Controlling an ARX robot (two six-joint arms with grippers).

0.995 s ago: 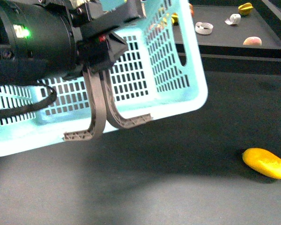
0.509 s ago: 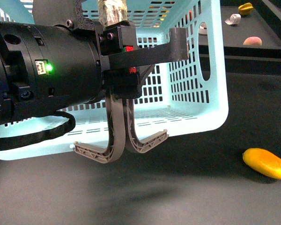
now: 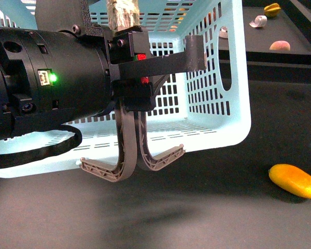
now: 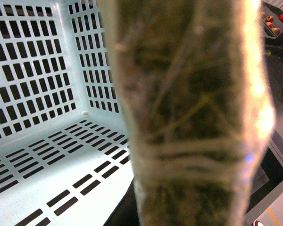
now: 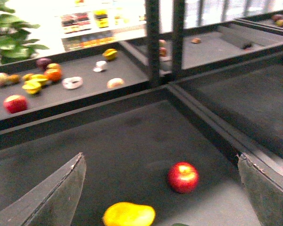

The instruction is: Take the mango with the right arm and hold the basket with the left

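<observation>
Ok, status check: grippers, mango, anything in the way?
Left gripper at basket by its taped handle, grip unclear. Right gripper open, still short of mango, no contact. Red apple close beside mango.

Black green-lit arm (image 3: 41, 88), grey ribbed fingers (image 3: 125, 145).

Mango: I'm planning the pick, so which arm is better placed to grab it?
Right. Its open tool frames the mango in the right wrist view; the left arm is up against the basket, well left of the mango.
</observation>
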